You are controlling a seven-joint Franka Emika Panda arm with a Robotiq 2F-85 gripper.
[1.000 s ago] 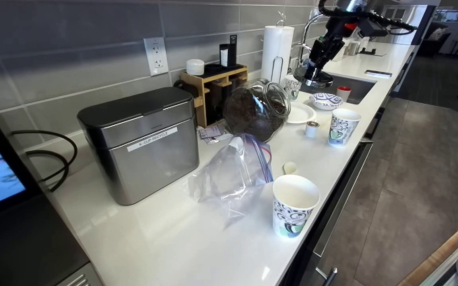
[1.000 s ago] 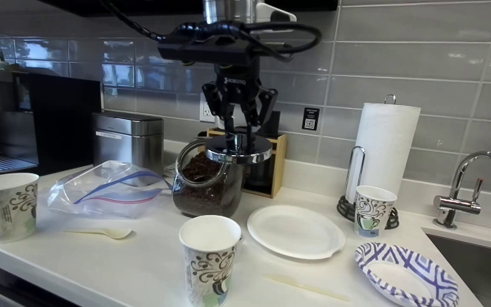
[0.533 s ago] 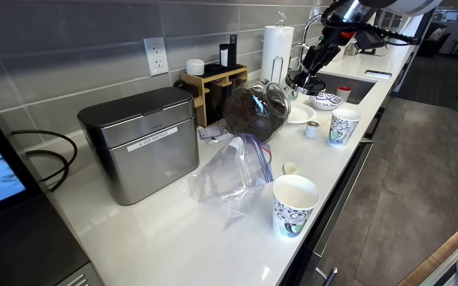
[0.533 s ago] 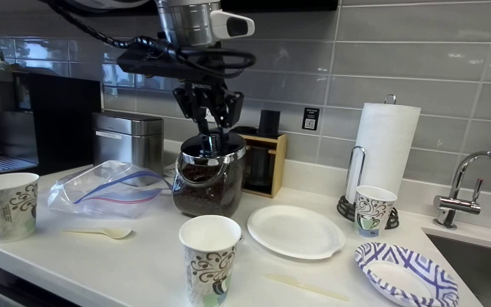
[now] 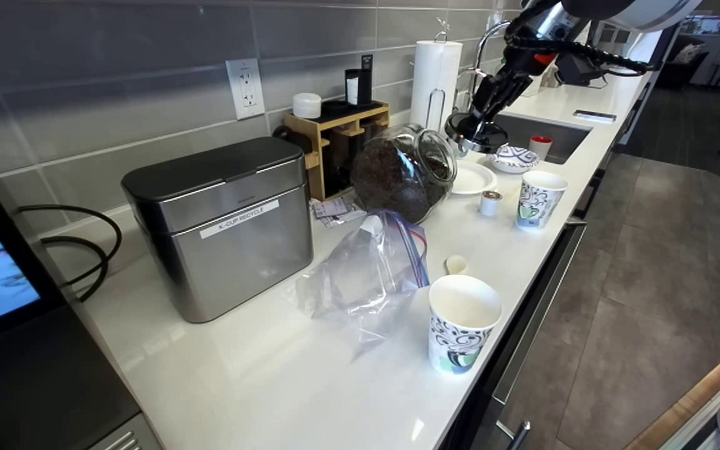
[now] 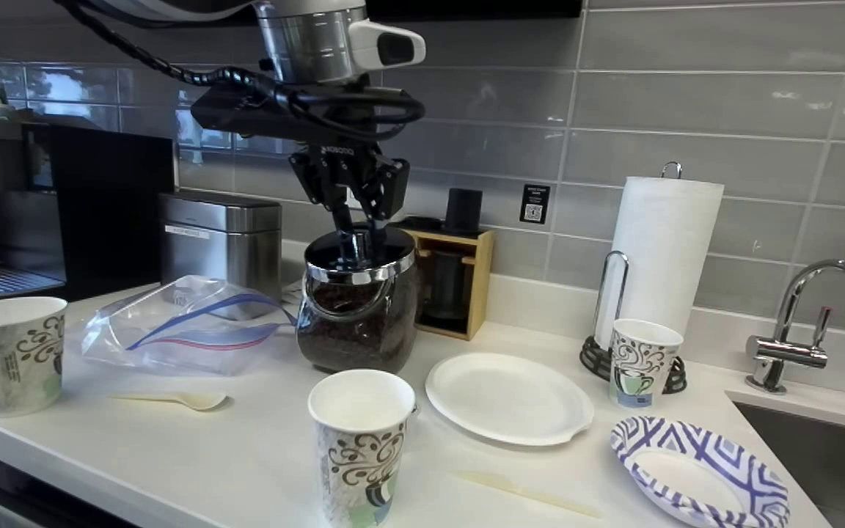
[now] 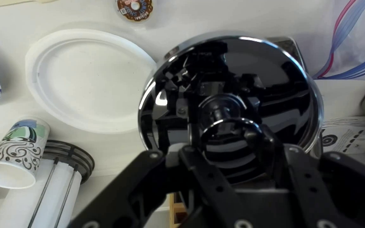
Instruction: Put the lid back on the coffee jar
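The coffee jar [image 6: 356, 341] stands tilted on the counter, its open mouth facing sideways and up. It also shows in an exterior view [image 5: 397, 175], with dark coffee inside. The lid [image 6: 397, 253] is a glossy black disc with a chrome rim and a knob. My gripper [image 6: 359, 236] is shut on the lid's knob and holds it in the air. In an exterior view the lid [image 5: 491, 139] hangs apart from the jar's mouth, off its open side. In the wrist view my gripper [image 7: 227, 131] holds the lid [image 7: 284, 85], which hides most of the jar.
A paper cup [image 6: 361, 455] and a white plate [image 6: 510, 400] stand near the jar. A plastic bag [image 6: 188, 330] lies beside it. A wooden organizer [image 6: 477, 286] stands behind. A paper towel roll [image 6: 664, 257], a grey metal box [image 5: 241, 244] and a coffee pod [image 5: 490, 203] are around.
The arm has carried the lid closer to the jar, leftward in both exterior views and slightly down. Most of this came in the first half second. The gripper has stayed shut on the knob.
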